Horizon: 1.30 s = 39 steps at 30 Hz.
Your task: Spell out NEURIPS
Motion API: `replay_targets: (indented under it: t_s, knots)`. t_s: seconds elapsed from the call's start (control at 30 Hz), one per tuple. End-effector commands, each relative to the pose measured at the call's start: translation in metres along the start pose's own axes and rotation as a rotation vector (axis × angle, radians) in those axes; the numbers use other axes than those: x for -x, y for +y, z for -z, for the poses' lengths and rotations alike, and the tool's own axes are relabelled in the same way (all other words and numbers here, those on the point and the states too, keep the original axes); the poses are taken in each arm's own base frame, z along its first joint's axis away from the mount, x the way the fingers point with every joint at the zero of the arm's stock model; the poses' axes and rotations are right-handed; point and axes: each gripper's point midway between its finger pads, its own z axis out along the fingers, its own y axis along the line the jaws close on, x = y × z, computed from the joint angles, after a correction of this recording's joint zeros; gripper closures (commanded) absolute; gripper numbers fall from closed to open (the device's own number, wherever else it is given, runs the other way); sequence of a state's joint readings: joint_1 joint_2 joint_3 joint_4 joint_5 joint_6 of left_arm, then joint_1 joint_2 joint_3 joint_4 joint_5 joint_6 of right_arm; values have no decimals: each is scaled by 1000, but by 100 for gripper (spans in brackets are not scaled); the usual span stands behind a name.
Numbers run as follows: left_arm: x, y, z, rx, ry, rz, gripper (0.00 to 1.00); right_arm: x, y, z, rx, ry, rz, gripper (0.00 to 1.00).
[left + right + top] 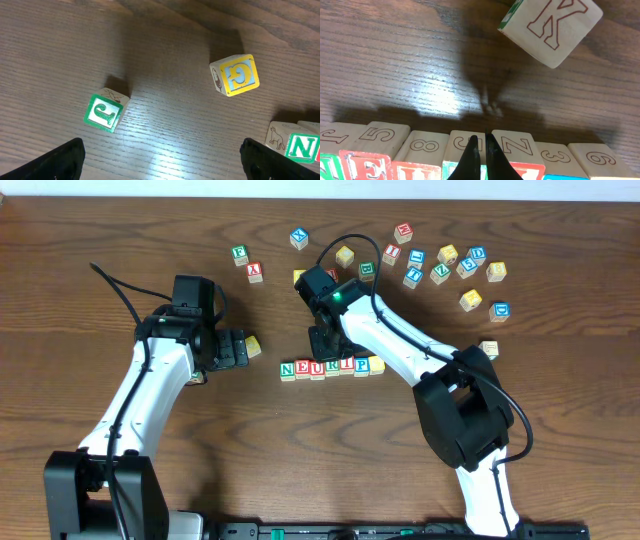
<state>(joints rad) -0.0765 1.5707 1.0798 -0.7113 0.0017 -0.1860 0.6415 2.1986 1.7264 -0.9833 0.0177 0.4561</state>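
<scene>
A row of lettered cubes [330, 367] lies mid-table and reads N, E, U, R, I, P from the left. A yellow cube [376, 365] touches its right end; I cannot read its letter. My right gripper [322, 343] is shut and empty, just behind the row. In the right wrist view its tips [480, 142] hang over the row's middle cubes [470, 150]. My left gripper [243, 348] stands wide open and empty, left of the row beside a yellow cube [253, 346]. In the left wrist view the N cube [301, 147] shows at the lower right.
Several loose cubes [440, 265] are scattered at the back right, more at the back left [247, 262], and one at the right [489, 349]. A green cube [104, 111] and a yellow-blue cube [235, 75] lie ahead of the left gripper. A K cube [550, 27] sits behind the row.
</scene>
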Motion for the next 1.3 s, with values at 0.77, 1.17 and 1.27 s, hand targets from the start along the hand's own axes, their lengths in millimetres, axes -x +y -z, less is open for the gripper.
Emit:
replay_targets:
  t_s: [0.77, 1.17, 1.27]
  knots:
    - [7, -1, 7, -8, -23, 6, 2, 6, 4, -4, 20, -20, -14, 99]
    - [7, -1, 7, -8, -23, 6, 2, 19, -15, -4, -17, -56, -42, 99]
    - [7, -1, 7, -8, -23, 6, 2, 21, -22, -4, -28, -56, -47, 99]
